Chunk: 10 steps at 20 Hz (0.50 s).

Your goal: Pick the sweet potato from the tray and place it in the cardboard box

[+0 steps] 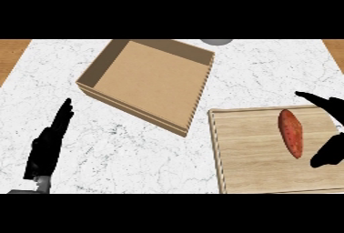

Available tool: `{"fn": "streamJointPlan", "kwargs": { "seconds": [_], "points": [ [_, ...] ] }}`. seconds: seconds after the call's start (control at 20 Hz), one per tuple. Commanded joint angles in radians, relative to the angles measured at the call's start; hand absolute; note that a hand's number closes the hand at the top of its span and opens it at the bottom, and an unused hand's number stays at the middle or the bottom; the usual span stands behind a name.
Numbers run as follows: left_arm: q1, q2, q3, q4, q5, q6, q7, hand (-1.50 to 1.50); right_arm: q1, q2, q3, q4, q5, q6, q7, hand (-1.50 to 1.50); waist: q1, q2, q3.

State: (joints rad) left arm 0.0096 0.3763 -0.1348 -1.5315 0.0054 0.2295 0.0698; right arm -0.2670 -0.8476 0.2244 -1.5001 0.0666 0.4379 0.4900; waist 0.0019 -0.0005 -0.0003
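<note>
the right hand (329, 136) comes in at the right edge of the head view, over the right part of the tray (255, 173). its fingers are spread apart and hold nothing — one long dark finger reaches leftward near the tray's top rim, and another part of the hand hangs lower down, just right of the potato (291, 133). whether any fingertip touches the potato cannot be told from here; a thin strip of wood shows between them along most of its length.

the potato is reddish-orange, long and tapered, lying on the tray with its length running almost straight up and down the view, in the tray's upper right part. the tray is pale wood with a raised rim and sits on the white marble counter (134, 145) at lower right.

just up and left of the tray is the box (151, 77) — brown cardboard, open at the top, turned at an angle, its near corner close to the tray's top left corner. nothing shows inside it.

the left hand (48, 141) rests at lower left, fingers straight and pointing up, well apart from the box and the tray.

a grey round thing (216, 41) peeks in at the top edge beyond the box.
</note>
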Motion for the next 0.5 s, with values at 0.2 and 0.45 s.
{"fn": "streamJointPlan", "kwargs": {
  "seconds": [0.2, 0.45],
  "points": [
    [-0.059, -0.018, 0.076, 0.058, -0.010, -0.073, 0.014, 0.00, 0.036, 0.089, -0.070, 0.106, 0.163, 0.035, -0.129, -1.50, 0.000, 0.002, 0.000],
    [-0.058, -0.056, 0.075, 0.021, -0.072, -0.067, 0.031, 0.00, -0.004, 0.184, -0.095, 0.035, 0.207, 0.072, -0.013, -1.50, 0.001, 0.001, 0.000]
  ]
}}
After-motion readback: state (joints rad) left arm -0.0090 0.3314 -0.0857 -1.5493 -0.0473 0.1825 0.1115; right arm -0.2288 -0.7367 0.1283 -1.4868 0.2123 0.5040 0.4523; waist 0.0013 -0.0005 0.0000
